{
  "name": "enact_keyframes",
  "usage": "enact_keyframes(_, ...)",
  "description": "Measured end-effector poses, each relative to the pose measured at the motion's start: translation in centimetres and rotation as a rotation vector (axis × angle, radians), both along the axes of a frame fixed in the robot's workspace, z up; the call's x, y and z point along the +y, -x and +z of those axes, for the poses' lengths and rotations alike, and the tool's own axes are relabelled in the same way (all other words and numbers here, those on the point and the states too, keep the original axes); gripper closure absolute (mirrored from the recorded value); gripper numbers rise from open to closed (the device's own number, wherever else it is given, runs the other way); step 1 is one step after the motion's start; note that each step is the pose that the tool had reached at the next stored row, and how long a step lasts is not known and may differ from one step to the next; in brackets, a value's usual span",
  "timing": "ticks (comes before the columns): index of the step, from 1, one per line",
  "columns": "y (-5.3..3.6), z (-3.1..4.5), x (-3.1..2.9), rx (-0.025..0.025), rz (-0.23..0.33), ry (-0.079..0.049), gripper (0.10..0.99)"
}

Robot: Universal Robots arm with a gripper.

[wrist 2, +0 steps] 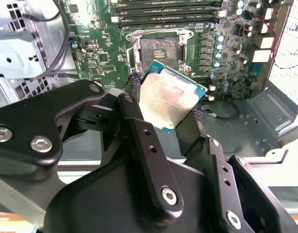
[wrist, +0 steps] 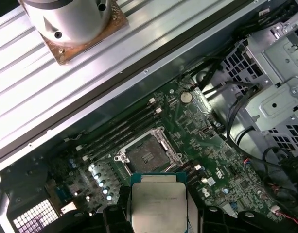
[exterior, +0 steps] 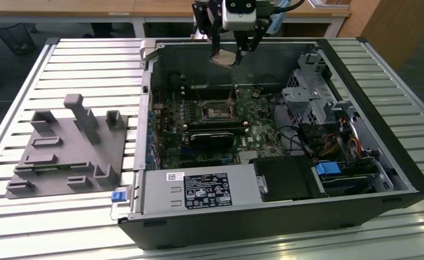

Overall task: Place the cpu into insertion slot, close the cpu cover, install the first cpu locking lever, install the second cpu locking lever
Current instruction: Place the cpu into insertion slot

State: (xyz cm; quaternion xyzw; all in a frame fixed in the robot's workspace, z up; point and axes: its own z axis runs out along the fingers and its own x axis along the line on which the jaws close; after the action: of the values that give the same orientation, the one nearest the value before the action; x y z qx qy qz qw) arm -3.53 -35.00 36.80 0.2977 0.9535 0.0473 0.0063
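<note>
My gripper (exterior: 226, 54) hangs above the far edge of the open computer case, shut on the cpu (exterior: 224, 58), a flat square chip with a dull silver top. In the second wrist view the cpu (wrist 2: 170, 99) (wrist: 158, 204) sits tilted between the black fingers (wrist 2: 134, 116). The insertion slot (exterior: 218, 110) lies on the green motherboard below and nearer the camera, a dark square recess with a metal rim (wrist 2: 158, 48) (wrist: 148, 154). The slot stands uncovered, with nothing in it.
Long black memory slots (wrist 2: 163, 12) run beside the socket. A black block (exterior: 210, 141) sits in front of it. The drive cage and cables (exterior: 320, 108) fill the exterior view's right side of the case. A grey fixture (exterior: 67, 149) rests on the slatted table at the exterior view's left.
</note>
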Motion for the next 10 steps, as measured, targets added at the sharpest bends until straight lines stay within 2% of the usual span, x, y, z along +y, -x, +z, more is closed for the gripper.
enact_keyframes(10,0.0,-0.12,0.0,0.0,-0.148,0.0,0.545)
